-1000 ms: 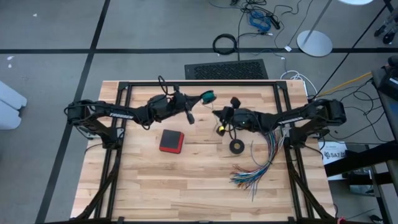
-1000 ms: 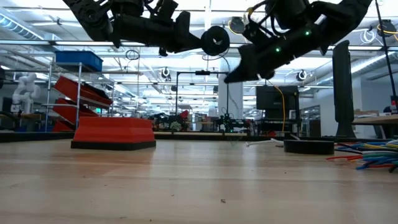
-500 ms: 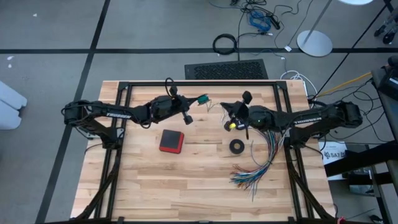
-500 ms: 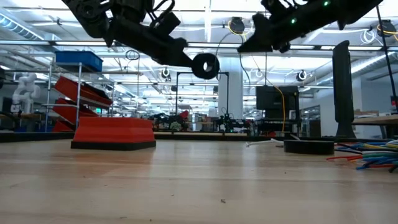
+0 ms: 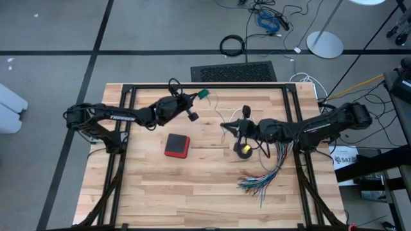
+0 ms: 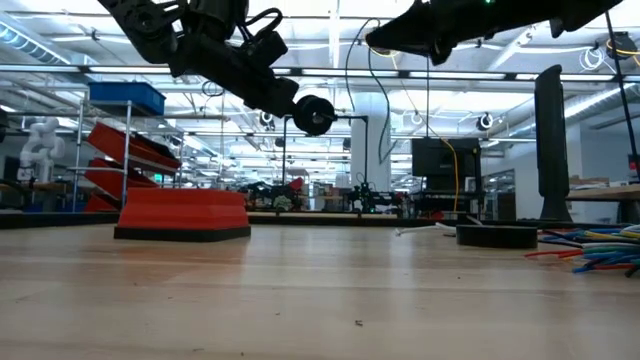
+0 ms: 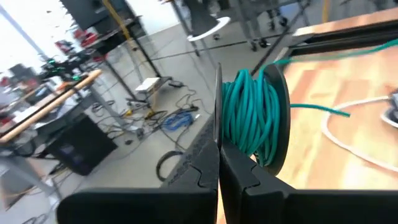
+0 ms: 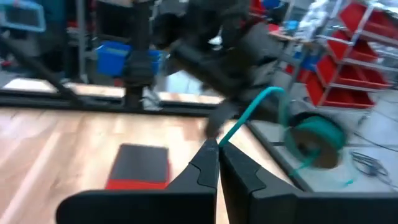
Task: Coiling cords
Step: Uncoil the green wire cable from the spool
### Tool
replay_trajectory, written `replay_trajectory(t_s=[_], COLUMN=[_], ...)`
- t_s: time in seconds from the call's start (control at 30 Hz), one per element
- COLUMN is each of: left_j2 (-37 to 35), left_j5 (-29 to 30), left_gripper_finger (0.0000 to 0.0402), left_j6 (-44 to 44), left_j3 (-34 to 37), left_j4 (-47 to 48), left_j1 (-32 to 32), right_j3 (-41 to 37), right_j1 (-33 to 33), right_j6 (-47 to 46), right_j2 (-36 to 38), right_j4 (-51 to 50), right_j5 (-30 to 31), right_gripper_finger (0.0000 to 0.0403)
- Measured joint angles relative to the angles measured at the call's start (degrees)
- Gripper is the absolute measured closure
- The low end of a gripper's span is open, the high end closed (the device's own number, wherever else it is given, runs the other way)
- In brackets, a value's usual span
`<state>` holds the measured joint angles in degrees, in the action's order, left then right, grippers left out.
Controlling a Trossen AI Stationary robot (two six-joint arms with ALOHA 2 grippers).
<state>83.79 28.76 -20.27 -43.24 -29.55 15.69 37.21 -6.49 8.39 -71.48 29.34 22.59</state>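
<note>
The teal-green cord [image 7: 249, 118] is wound on a small black spool [image 5: 203, 95] held up over the table's far middle. My left gripper [image 5: 191, 106] is shut on that spool. A free strand of the cord [image 8: 249, 112] runs from the spool [image 8: 311, 134] to my right gripper [image 5: 226, 124], which is shut on it above the table's middle. The white cord [image 7: 354, 143] lies loose on the wood below the spool. My left gripper pinches the spool's thin black side disc [image 7: 217, 106] at its rim between the two fingers, coming about level from the table's left. The spool is lifted clear of the table, with the teal coil beside the fingers. My right gripper pinches the teal strand [image 8: 222, 138] between its fingertips [image 8: 208, 155], coming about level from the table's right. The strand hangs in a slack curve from the fingers to the spool, clear of the table.
A red box with a black top [image 5: 176, 145] lies left of centre. A small black ring [image 5: 243, 151] lies on the wood under my right arm. A fan of multicoloured wires [image 5: 262, 174] spreads toward the near right. A black frame [image 5: 128, 96] borders the table.
My right gripper has risen and swung toward the table's near edge, still shut on the teal strand. My left gripper has rolled and tipped, and the spool has dropped a little and shifted toward the table's left. Both have stayed shut.
</note>
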Motion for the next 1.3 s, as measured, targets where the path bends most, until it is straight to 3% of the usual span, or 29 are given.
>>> replay_trajectory(t_s=[0.27, 0.47, 0.63, 0.77, 1.03, 1.17, 1.3], left_j2=[0.13, 0.13, 0.15, 0.17, 0.19, 0.19, 0.19], left_j5=[0.65, 0.53, -2.06, -4.72, -7.72, -8.1, -8.79], left_gripper_finger=[0.0401, 0.0401, 0.0401, 0.0401, 0.0401, 0.0401, 0.0401], left_j6=[0.44, 0.38, -2.66, -2.8, -3.37, -4.58, -4.61], left_j3=[0.0, 0.0, -0.02, -0.33, -0.37, -0.37, -0.37], left_j4=[-3.7, -11.71, -14.6, -12.69, -11.53, -11.7, -11.73], left_j1=[2.24, 2.29, 2.29, 2.03, 0.05, -1.54, -3.26], right_j3=[0.0, 0.0, 0.0, 0.0, 0.0, 0.0, 0.0], right_j1=[-3.1, -2.83, -2.86, -3.45, -3.51, -3.51, -3.33], right_j6=[-0.58, -4.38, -6.06, -6.12, -7.09, -6.39, -2.24], right_j2=[-3.81, -5.86, -7.22, -6.91, -4.29, -3.51, -3.37], right_j4=[-0.58, -3.35, -4.89, -7.42, -13.3, -13.02, -10.4], right_j5=[-0.94, -3.72, -4.74, 0.37, 6.26, 11.64, 20.41], right_gripper_finger=[0.0403, 0.0403, 0.0391, 0.0347, 0.0212, 0.0186, 0.019])
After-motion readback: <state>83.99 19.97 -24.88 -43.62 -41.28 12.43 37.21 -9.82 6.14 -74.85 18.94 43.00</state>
